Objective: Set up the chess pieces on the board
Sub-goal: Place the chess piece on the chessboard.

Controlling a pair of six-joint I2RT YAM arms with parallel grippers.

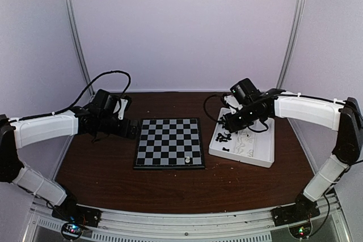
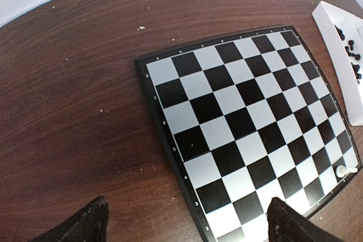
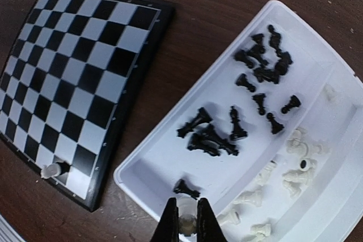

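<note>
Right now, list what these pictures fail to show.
- Right wrist: the right gripper covers most of the white piece it pinches; kind unclear.
- Left wrist: the bottom edge cuts off the left gripper; little of it shows.
- Top: the lone piece on the board is too small to identify.

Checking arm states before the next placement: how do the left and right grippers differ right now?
The left gripper is open; the right gripper is shut. The left gripper holds nothing; the right gripper pinches a white chess piece. The left gripper sits by the board at its left edge; the right gripper is over the white tray of pieces. Both are black two-finger grippers.
</note>
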